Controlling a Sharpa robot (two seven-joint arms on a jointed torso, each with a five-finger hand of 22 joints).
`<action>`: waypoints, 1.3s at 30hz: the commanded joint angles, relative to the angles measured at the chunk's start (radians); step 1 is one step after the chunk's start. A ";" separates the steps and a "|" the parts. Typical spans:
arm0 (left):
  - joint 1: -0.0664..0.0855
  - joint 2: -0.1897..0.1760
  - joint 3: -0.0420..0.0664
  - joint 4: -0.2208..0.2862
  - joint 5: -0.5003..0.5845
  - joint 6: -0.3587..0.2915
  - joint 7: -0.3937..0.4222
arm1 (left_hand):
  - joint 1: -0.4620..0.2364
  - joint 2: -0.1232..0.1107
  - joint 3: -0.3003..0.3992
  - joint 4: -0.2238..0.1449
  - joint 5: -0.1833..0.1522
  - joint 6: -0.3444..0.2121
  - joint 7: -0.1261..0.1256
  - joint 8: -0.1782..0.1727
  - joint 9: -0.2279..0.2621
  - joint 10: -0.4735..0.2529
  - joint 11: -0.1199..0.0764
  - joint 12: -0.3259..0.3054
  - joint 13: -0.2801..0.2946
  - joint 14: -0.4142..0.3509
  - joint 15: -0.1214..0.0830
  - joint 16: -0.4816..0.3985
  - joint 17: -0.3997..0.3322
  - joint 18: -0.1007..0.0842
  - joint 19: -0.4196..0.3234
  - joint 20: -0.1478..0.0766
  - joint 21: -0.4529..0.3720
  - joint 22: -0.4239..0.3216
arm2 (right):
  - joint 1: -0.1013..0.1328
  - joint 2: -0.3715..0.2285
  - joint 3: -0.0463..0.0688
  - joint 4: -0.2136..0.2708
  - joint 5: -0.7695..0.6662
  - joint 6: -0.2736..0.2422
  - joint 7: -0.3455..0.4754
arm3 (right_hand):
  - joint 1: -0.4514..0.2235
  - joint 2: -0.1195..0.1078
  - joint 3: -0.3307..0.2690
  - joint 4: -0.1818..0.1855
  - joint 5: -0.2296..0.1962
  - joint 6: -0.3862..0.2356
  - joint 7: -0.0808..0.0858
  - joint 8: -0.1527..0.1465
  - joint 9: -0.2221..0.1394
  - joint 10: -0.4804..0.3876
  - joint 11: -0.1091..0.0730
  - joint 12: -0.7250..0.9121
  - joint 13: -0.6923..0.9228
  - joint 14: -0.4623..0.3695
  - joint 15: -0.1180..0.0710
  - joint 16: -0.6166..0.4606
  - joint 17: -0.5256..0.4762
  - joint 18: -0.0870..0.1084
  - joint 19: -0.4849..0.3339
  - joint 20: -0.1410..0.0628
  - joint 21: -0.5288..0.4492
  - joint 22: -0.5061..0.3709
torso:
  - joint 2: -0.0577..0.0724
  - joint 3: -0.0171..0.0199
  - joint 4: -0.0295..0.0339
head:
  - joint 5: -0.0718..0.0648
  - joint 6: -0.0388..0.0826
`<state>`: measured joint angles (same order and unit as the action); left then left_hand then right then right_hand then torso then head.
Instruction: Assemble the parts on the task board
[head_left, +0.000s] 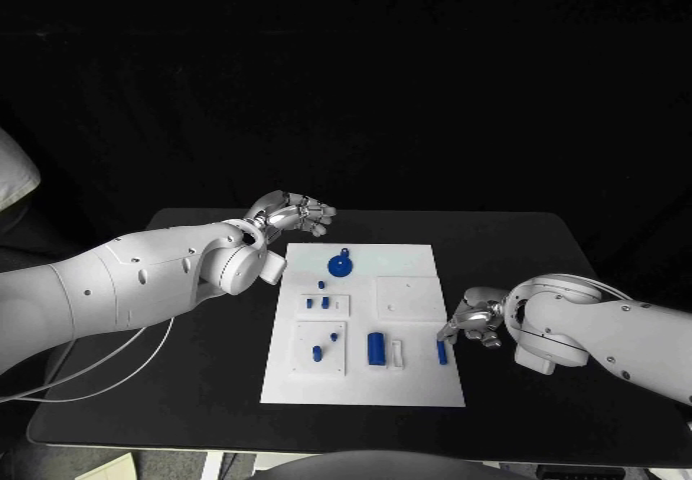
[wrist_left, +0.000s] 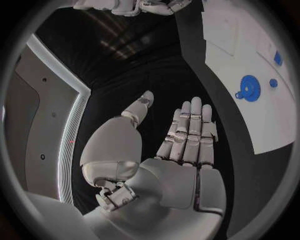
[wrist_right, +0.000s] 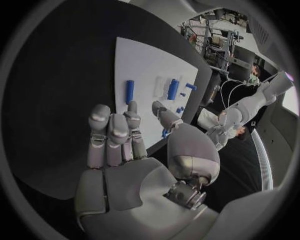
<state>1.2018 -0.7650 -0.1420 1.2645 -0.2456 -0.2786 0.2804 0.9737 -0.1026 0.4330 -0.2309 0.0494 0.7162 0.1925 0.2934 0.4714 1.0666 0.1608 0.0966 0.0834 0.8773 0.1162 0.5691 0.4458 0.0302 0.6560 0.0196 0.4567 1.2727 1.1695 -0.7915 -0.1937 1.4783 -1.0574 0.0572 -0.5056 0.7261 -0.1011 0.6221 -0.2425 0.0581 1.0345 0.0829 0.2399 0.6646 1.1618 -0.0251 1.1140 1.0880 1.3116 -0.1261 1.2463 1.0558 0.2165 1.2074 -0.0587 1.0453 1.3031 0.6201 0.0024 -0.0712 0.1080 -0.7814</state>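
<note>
Several blue parts lay loose on the task board. Both my left hand and right hand hovered empty, part open. Assembly seemed barely begun.

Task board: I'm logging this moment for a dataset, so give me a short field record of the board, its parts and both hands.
board: white task board mid-table
round part: blue disc at its far end
long parts: blue cylinder; blue bar by the right edge
left hand: part open, beyond the far left corner
right hand: part open, beside the bar
</note>
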 joint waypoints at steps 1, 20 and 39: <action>0.001 0.003 0.001 0.002 0.002 0.007 0.009 | -0.008 0.001 -0.001 0.006 0.002 -0.008 0.023 0.005 -0.001 0.003 0.006 -0.006 0.001 0.006 0.003 -0.005 0.001 0.012 0.006 0.000 -0.006 0.002 | -0.001 0.003 -0.001 -0.007 -0.091 0.049 -0.028 | 0.015 -0.002 0.004 -0.007 -0.006 0.006 0.003 0.007 0.002 0.007 -0.001 -0.003 0.000 0.005 -0.004 -0.004 0.001 0.045 0.007 0.000 0.002 -0.001 | 0.001 0.0007 0.0005 | -0.003 0.002; 0.001 0.006 0.001 0.000 0.002 0.010 0.009 | -0.008 0.001 -0.001 0.007 0.002 -0.008 0.023 0.006 -0.001 0.004 0.006 -0.006 0.001 0.006 0.003 -0.006 0.002 0.012 0.006 0.000 -0.007 0.003 | -0.045 0.054 -0.011 -0.045 -0.146 0.009 -0.047 | 0.016 -0.011 0.014 0.009 -0.008 0.009 0.002 0.008 0.005 0.009 -0.002 -0.004 -0.001 0.005 -0.005 -0.003 0.003 0.045 0.009 0.001 0.003 -0.002 | 0.001 -0.0016 0.0042 | -0.010 -0.004; 0.001 0.005 0.001 0.002 0.002 0.012 0.008 | -0.008 0.001 -0.001 0.007 0.002 -0.007 0.022 0.006 -0.002 0.004 0.006 -0.006 0.001 0.006 0.003 -0.006 0.003 0.012 0.006 0.000 -0.008 0.003 | -0.080 0.108 -0.016 -0.079 -0.275 -0.002 -0.035 | 0.068 0.020 0.041 -0.009 -0.009 0.012 0.000 0.009 0.011 0.012 -0.003 -0.005 -0.001 0.005 -0.006 -0.002 0.005 0.045 0.009 0.002 0.006 -0.001 | 0.002 -0.0010 0.0037 | -0.006 -0.010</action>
<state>1.2018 -0.7615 -0.1422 1.2642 -0.2456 -0.2777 0.2804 0.9737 -0.1026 0.4330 -0.2309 0.0494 0.7162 0.1925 0.2934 0.4715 1.0666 0.1608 0.0966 0.0834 0.8773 0.1162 0.5691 0.4472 0.0302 0.6560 0.0196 0.4528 1.2744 1.0968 -0.6864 -0.2057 1.4048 -1.2547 0.0501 -0.5456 0.7864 -0.0828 0.6597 -0.2498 0.0543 1.0509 0.0802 0.2562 0.6809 1.1653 -0.0286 1.1133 1.0878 1.3190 -0.1265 1.2463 1.0599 0.2167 1.2091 -0.0570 1.0453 1.3022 0.6211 0.0011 -0.0684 0.1022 -0.7914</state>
